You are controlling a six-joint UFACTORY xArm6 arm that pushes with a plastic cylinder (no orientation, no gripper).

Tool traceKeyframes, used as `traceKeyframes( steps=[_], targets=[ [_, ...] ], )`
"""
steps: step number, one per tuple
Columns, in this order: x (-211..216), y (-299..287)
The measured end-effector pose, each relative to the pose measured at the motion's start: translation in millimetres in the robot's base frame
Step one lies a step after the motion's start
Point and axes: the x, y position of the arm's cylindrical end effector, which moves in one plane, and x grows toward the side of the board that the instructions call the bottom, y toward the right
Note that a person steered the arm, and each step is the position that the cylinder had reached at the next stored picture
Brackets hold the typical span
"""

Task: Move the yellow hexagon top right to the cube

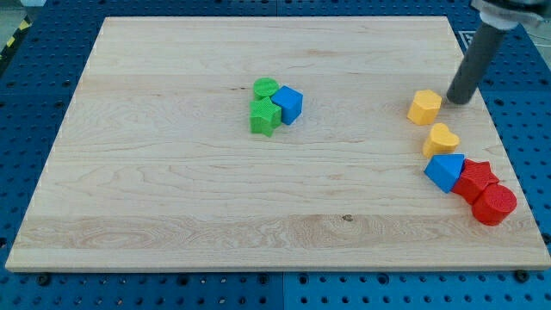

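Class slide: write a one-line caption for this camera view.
My tip sits just right of the yellow hexagon, far right of the blue cube.

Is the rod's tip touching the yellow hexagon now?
Apart. The camera view shows a strip of bare wood between my tip and the yellow hexagon; the tip stands just to its right.

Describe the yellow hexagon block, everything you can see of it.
The yellow hexagon is a small, chunky block in matte orange-yellow, lying flat on the wooden board near the view's right edge, upper half. Its flat top face is lighter than its sides. Nothing visibly touches it: my tip stands just to its right, apparently with a narrow gap, and the yellow heart lies below it, apart. The blue cube sits far off to the view's left.
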Motion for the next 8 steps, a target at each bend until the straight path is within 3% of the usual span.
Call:
traceKeyframes(
  steps=[1, 5, 8],
  targets=[
    [36, -6],
    [5, -30],
    [5, -114]
  ],
)
